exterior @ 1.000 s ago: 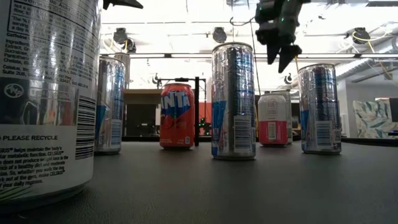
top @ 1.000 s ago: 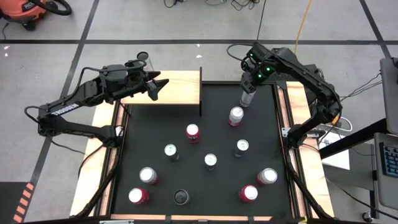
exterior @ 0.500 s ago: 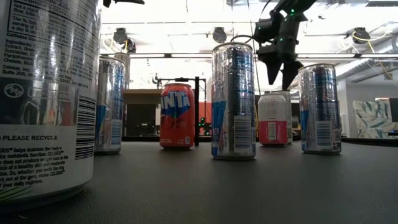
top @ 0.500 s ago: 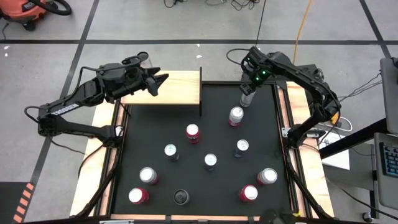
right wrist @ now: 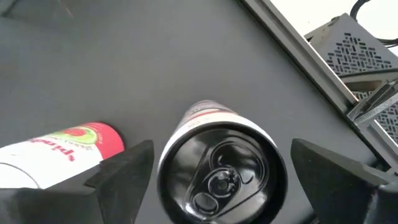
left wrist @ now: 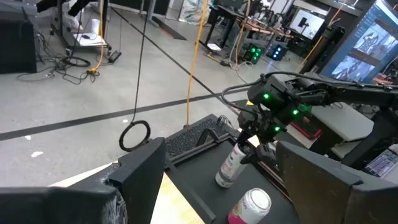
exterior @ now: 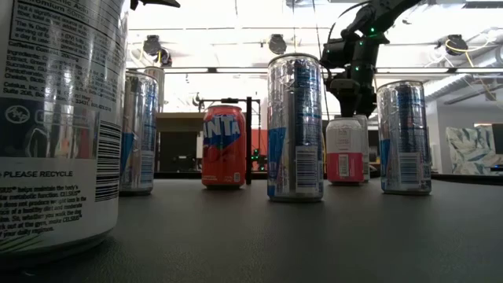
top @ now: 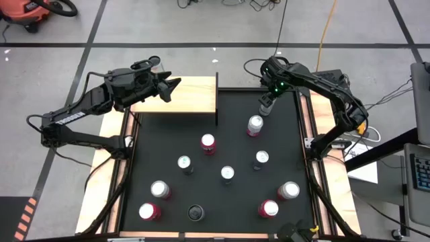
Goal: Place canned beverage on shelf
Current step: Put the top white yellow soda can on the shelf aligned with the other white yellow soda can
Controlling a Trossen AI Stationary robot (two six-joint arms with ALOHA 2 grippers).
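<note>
A: The left claw [top: 176,83]?
B: Same place as a second ago, over the shelf [top: 188,95], spread and empty.
A: And the right?
B: The right claw [right wrist: 217,163] has dropped from above onto the upright can [top: 266,107] at the tabletop's [top: 222,202] far right, fingers wide either side, not gripping. Probably the grab comes next.

Pale-wood shelf [top: 185,94], black mat [top: 232,202]
</note>
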